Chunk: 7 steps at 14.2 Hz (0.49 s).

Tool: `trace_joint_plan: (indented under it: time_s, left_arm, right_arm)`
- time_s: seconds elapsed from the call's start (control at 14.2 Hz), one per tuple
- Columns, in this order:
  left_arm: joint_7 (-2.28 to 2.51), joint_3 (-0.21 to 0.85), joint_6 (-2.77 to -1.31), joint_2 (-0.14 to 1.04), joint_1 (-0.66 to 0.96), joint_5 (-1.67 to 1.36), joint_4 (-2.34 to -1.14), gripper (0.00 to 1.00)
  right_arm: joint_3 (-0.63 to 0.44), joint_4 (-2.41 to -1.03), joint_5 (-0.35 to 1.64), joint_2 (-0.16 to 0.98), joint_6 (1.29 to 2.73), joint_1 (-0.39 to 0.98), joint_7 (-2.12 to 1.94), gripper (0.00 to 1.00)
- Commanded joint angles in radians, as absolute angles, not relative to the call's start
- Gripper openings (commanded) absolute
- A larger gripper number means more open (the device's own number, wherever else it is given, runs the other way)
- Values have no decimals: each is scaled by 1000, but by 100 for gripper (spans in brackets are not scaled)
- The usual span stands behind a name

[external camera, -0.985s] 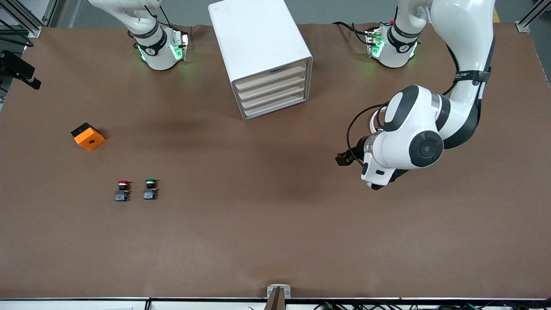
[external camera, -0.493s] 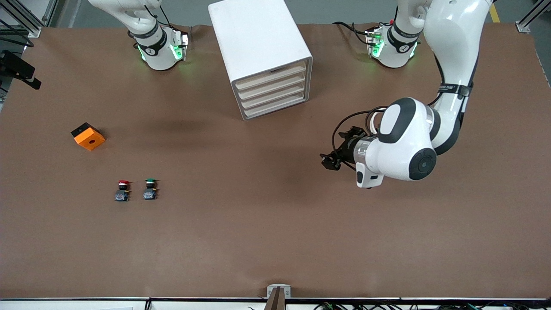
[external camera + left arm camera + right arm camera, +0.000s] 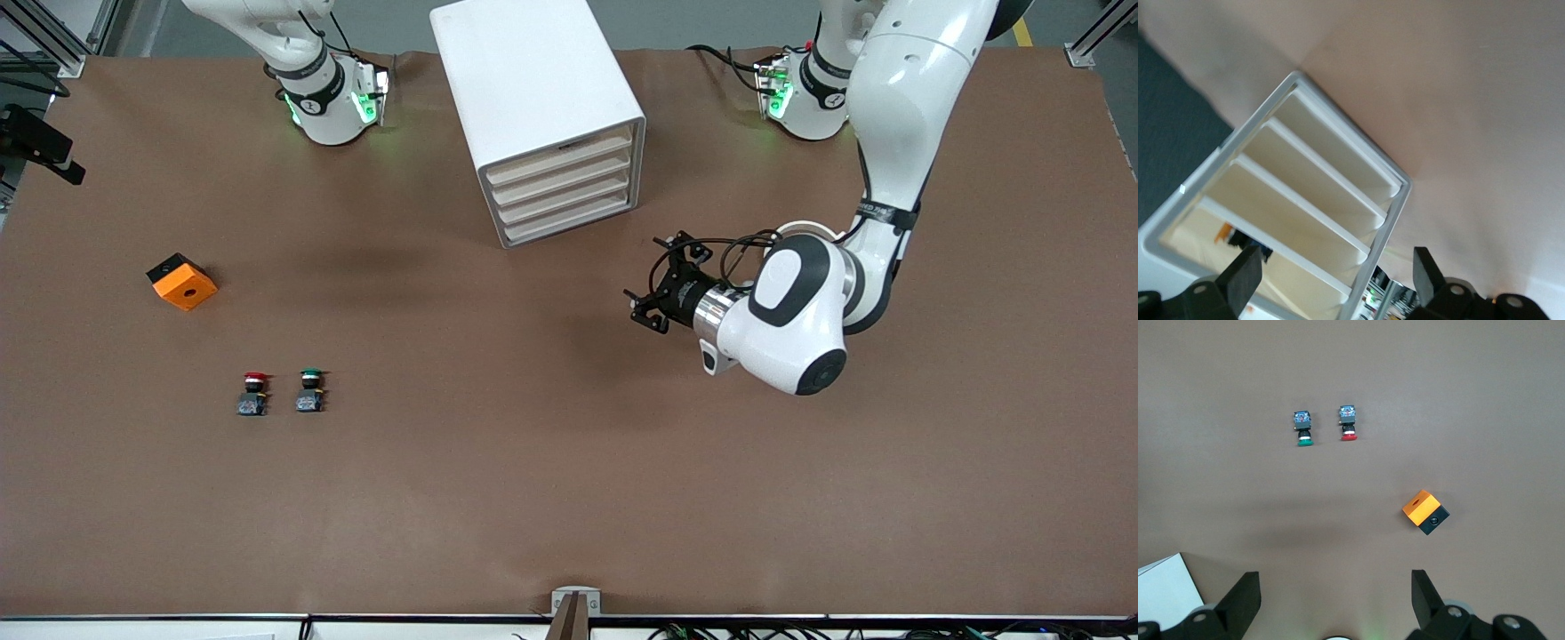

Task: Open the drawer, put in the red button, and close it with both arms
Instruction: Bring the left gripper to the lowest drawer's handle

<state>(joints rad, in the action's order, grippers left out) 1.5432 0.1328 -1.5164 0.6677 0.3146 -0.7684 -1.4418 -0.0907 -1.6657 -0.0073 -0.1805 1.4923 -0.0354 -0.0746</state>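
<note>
The white cabinet (image 3: 533,98) stands between the two arm bases, its four beige drawers (image 3: 562,188) all shut. My left gripper (image 3: 649,284) hovers open and empty just off the drawer fronts, toward the left arm's end; in the left wrist view the drawers (image 3: 1311,200) lie between its fingers (image 3: 1245,273). The red button (image 3: 254,391) lies on its side toward the right arm's end, beside a green one (image 3: 310,389). My right gripper (image 3: 1335,577) hangs open and empty high over the table; the red button (image 3: 1349,425) shows well below it. It shows at the left edge of the front view.
An orange cube with a hole (image 3: 182,281) lies farther from the front camera than the buttons, toward the right arm's end; it also shows as the orange cube (image 3: 1425,511) in the right wrist view. Brown table surface (image 3: 498,462) stretches between the buttons and the left arm.
The left arm has swung toward the cabinet, and its gripper has turned to face the drawer fronts. The right arm, the buttons and the cube have not moved.
</note>
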Motion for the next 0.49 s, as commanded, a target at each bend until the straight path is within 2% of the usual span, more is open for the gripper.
trace_joint_plan:
  time_s: [0.0,0.42]
  left_arm:
    - [1725,152,-1477,722,319,-799,-1405,100]
    - [2026,169,-1324,797,321,-871,-1411,100]
  right_arm:
    - [-81,-1677,-14,-195,1493,-51,-89,100]
    - [-81,-1675,-14,-193,1491,-51,-89,100]
